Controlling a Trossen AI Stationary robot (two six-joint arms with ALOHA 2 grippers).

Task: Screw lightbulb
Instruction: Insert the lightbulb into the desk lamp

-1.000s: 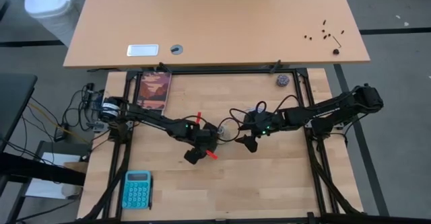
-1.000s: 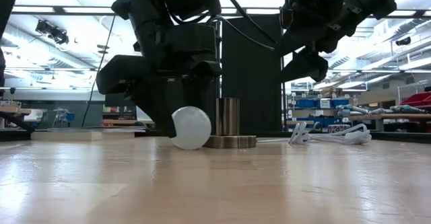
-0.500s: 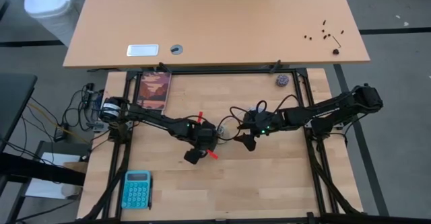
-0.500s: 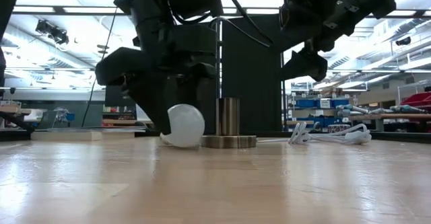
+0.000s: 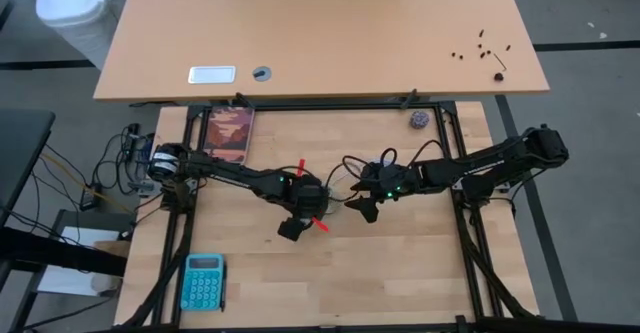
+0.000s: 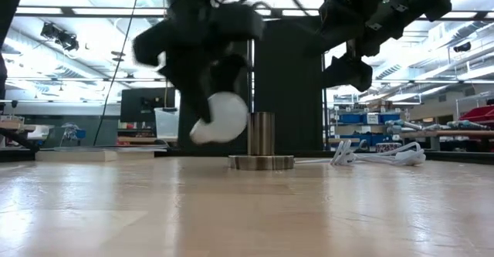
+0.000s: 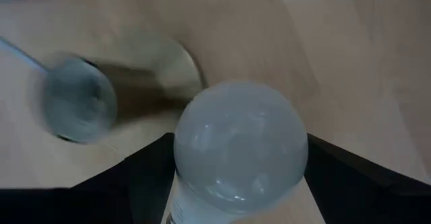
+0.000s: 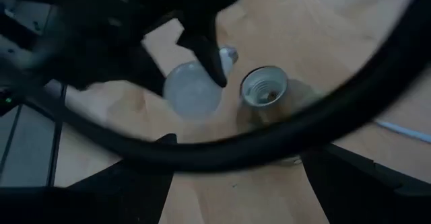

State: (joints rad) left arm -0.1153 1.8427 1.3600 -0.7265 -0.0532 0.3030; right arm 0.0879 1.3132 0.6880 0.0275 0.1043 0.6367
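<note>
The small white lightbulb (image 6: pixel 224 116) is in my left gripper (image 7: pixel 239 204), off the table and just beside the upright metal socket (image 6: pixel 261 140). The socket stands on its round base on the wood near the table's middle. In the right wrist view the bulb (image 8: pixel 194 89) sits next to the socket's open mouth (image 8: pixel 264 86). My right gripper (image 5: pixel 362 211) is open and empty, hovering above the table just right of the socket. My left gripper pinches the bulb between its two fingers at the narrow part behind the globe (image 7: pixel 180 200). The round globe (image 7: pixel 239 146) sticks out past the fingertips. The bulb is lifted clear of the table and tilted, with its silvery screw base (image 8: pixel 229 54) showing beyond one finger.
A white cord (image 6: pixel 378 155) runs from the socket along the table toward the right. A teal calculator (image 5: pixel 204 281) lies at the near left, a book (image 5: pixel 229 135) at the far left, and a purplish-grey ball (image 5: pixel 419 120) at the far right.
My left gripper has risen with the bulb and gone a little toward the socket. The bulb lay on the table against the socket's base; now it hangs clear of the table at the height of the socket's top, and it has tipped.
</note>
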